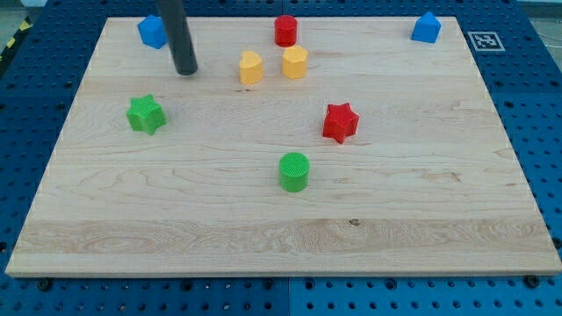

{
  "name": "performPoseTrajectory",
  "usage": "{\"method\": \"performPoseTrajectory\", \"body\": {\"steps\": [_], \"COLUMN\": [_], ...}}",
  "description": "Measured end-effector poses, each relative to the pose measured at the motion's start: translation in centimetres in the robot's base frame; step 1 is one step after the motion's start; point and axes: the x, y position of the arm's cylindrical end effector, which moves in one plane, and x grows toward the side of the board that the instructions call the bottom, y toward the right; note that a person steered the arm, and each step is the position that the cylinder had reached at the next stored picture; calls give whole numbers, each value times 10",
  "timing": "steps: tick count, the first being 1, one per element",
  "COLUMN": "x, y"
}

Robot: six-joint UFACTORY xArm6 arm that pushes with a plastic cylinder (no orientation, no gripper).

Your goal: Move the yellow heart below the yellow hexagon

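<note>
Tip moving, left of yellow plastic heart block.
End effector present, nothing held; best circled above heart, then pushed down-right beneath yellow plastic hexagon block.

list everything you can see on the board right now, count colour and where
yellow heart: 1, yellow, upper middle, just left of the yellow hexagon
yellow hexagon: 1, yellow, upper middle
red cylinder: 1, red, top edge, above the hexagon
red star: 1, red, right of centre
green cylinder: 1, green, lower centre
green star: 1, green, left side
blue blocks: 2, blue, top left and top right
wooden board: 1, light wood
my tip: 1, dark, upper left, well left of the heart, touching no block
</note>
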Motion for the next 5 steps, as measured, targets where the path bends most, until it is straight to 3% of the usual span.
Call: {"method": "performPoseTrajectory", "body": {"steps": [5], "x": [2], "y": [85]}}
